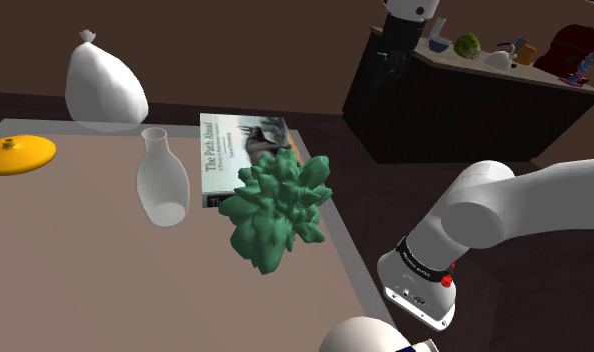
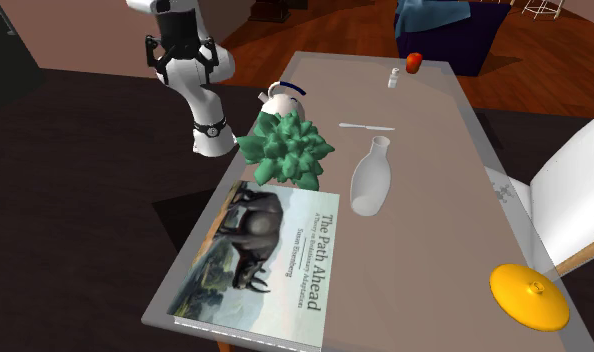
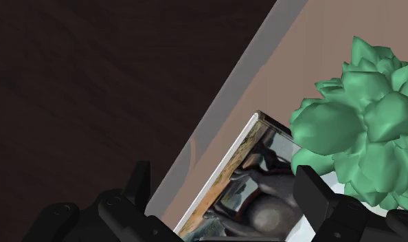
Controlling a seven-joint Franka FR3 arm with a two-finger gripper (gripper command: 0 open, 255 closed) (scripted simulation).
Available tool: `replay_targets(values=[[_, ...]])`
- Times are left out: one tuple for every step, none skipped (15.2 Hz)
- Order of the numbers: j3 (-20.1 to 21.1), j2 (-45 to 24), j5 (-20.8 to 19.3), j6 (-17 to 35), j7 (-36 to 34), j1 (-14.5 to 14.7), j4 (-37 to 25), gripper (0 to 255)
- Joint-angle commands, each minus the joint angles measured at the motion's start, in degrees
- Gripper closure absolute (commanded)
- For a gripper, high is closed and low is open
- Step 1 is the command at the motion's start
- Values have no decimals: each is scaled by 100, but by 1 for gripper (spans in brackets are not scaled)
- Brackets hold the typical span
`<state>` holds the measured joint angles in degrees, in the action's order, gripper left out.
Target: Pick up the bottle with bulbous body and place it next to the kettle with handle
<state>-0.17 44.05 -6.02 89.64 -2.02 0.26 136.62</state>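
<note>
The white bottle (image 1: 163, 185) stands upright on the bench (image 1: 65, 260) near the book (image 1: 235, 150), probably rigid, smooth and slippery, best pinched at its narrow neck, while the hand (image 3: 223, 173) hangs open, empty, well apart from it.

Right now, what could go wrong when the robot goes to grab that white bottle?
The bottle stands tall and upright, so a nudge from the open gripper might tip it. The leafy green plant sits close by the kettle, near the table edge, so the bottle could bump it if set down on that side of the kettle.
</note>
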Motion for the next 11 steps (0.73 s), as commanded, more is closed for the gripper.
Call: replay_targets(values=[[0,0,0,0,0,0,0,0],[95,-80,90,101,-126,43,10,0],[189,-166,177,203,-250,86,14,0],[284,-258,260,307,-373,128,11,0],[379,-356,341,411,-494,168,2,0],[473,-461,418,517,-614,207,-15,0],[567,-571,490,622,-733,245,-38,0],[660,-687,558,728,-851,281,-68,0],[753,-809,621,833,-968,316,-105,0],[845,-935,680,938,-1085,349,-149,0],[936,-1067,733,1042,-1201,381,-199,0]])
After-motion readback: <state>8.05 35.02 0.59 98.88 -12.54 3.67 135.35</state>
